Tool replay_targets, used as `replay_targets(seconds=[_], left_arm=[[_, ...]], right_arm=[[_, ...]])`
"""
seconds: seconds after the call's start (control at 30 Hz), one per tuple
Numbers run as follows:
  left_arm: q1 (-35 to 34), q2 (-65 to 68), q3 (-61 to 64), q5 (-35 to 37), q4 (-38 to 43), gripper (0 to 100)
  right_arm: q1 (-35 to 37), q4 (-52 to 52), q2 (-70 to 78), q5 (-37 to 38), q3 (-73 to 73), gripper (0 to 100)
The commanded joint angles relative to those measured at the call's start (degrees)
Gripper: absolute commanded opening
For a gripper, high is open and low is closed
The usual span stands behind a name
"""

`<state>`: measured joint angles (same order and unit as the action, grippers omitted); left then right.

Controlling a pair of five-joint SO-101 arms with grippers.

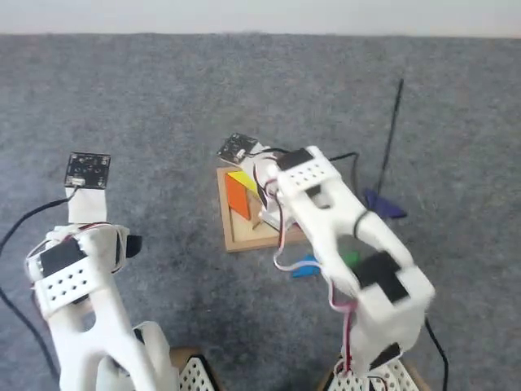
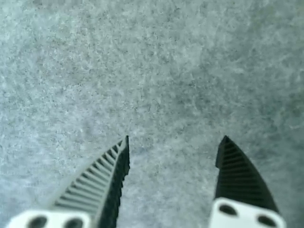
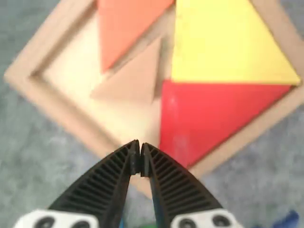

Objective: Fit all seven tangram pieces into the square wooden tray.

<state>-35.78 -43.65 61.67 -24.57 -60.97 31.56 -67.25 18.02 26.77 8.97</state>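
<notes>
Right wrist view: claw [image 3: 139, 148] over tray [image 3: 29, 81]

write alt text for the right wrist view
A shut black tool hovers over the rim of a square wooden tray holding an orange parallelogram, a yellow triangle, a red piece and a pale wooden triangle, on grey carpet.

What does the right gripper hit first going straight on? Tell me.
Probably the bare floor of the wooden tray, just ahead of the right gripper, then the plain wooden triangle; depth is unclear.
</notes>
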Motion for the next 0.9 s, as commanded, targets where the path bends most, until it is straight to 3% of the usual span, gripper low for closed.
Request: replay_targets(seconds=[0.0, 0.5, 0.87], left_arm=[[0.4, -1.4, -0.7, 1.0, -0.1, 28], [0.4, -1.4, -0.7, 0.8, -0.1, 28], [0.4, -1.4, -0.6, 0.8, -0.3, 28]], right_arm=[[0.7, -3.2, 5.9, -0.9, -9.8, 0.9], [0.9, -4.1, 15.8, -1.2, -24.5, 0.9], [0.6, -4.2, 16.2, -8.6, -34.5, 0.9]])
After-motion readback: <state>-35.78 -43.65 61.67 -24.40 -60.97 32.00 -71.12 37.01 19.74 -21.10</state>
